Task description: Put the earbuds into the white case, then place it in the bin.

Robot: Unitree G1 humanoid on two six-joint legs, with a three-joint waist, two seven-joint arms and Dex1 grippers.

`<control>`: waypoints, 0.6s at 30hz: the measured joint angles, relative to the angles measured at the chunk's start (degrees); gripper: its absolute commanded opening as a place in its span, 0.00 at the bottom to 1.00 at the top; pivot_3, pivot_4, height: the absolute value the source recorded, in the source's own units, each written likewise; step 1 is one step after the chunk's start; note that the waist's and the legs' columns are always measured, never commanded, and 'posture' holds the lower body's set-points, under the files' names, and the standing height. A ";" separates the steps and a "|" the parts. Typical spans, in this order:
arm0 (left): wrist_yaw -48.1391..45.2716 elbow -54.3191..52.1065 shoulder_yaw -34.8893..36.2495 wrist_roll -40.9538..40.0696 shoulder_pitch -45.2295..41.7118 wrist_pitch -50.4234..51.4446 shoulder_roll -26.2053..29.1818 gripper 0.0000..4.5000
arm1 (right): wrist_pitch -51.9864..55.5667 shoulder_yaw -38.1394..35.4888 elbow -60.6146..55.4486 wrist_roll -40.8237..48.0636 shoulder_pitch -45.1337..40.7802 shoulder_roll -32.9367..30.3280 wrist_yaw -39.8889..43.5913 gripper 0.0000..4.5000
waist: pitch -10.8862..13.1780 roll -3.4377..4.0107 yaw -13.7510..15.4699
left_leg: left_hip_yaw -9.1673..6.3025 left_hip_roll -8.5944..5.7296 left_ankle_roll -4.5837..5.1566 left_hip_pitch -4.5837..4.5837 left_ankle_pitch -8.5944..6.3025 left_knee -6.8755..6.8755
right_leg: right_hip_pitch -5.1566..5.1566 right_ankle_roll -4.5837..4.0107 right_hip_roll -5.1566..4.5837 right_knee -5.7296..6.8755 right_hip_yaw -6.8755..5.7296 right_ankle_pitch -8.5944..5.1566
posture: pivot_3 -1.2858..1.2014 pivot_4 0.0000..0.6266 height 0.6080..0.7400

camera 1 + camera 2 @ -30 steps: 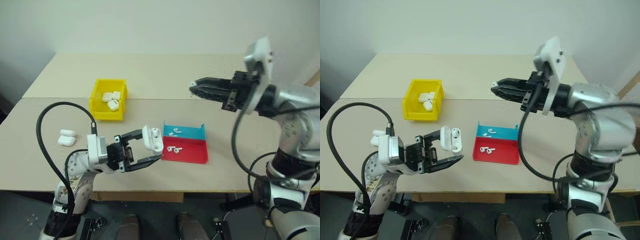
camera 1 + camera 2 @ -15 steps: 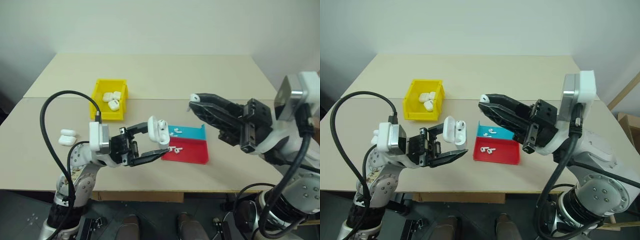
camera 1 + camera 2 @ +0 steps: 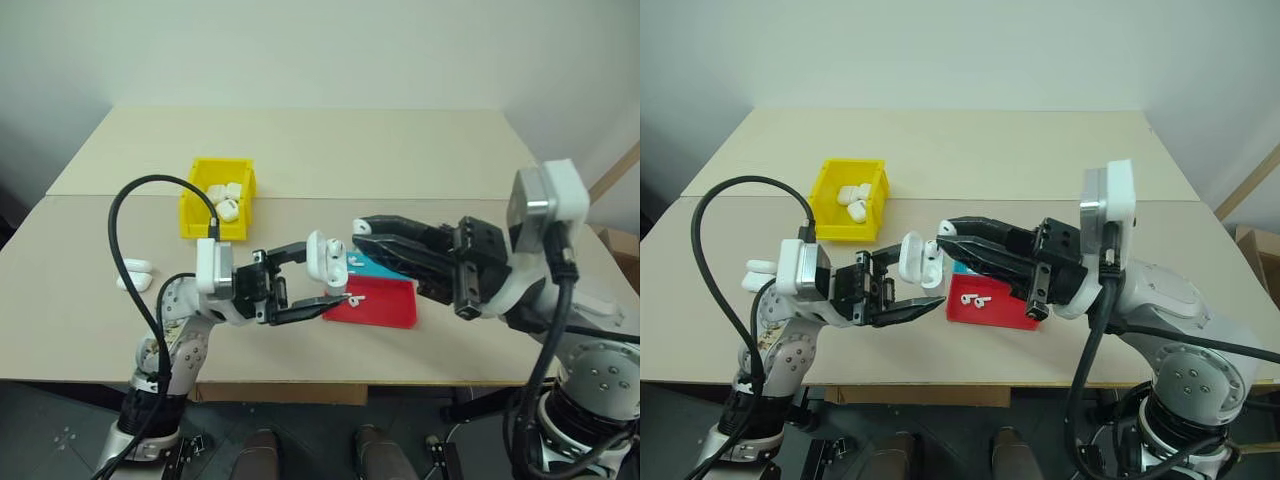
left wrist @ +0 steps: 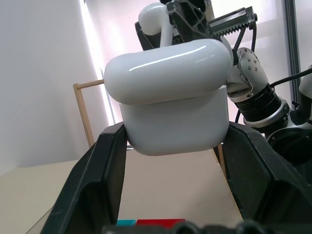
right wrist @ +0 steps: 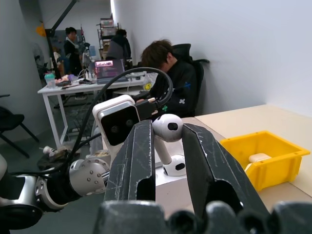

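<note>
The white case [image 3: 919,262] sat pinched in our left gripper [image 3: 912,283], lid open, above the table's front. One earbud [image 5: 167,130] was squeezed in our right gripper [image 3: 943,243], at about three o'clock from the case, almost touching. A second ago that arm was a little farther off. We judged it ready to drop in. The bin [image 3: 216,200] waited at ten o'clock.

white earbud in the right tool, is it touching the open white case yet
Cannot tell. In the right wrist view the small glossy white earbud, pinched in the right tool, has its stem just over the glossy white hinged case, but no gap or contact shows plainly.
</note>
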 measured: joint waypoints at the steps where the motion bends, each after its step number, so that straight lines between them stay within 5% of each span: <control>1: -0.25 0.42 0.00 0.19 -0.23 -0.09 -0.07 0.60 | -0.71 0.80 0.28 -0.09 0.55 -0.65 0.33 0.14 | 0.00 0.00 0.02 | 0.00 0.00 0.00 0.00 0.00 0.00 | 0.00 0.00 0.00 0.00 -0.01 0.00 | 0.52 0.24 1.00; 18: -1.09 1.86 -0.05 2.38 -0.58 -2.30 -0.89 0.60 | -7.37 9.58 3.15 -2.85 0.88 -6.05 3.83 0.14 | 0.01 -0.01 0.08 | -0.01 0.00 0.00 -0.01 0.00 0.00 | 0.00 0.00 0.00 -0.03 -0.01 0.00 | 0.52 0.24 1.00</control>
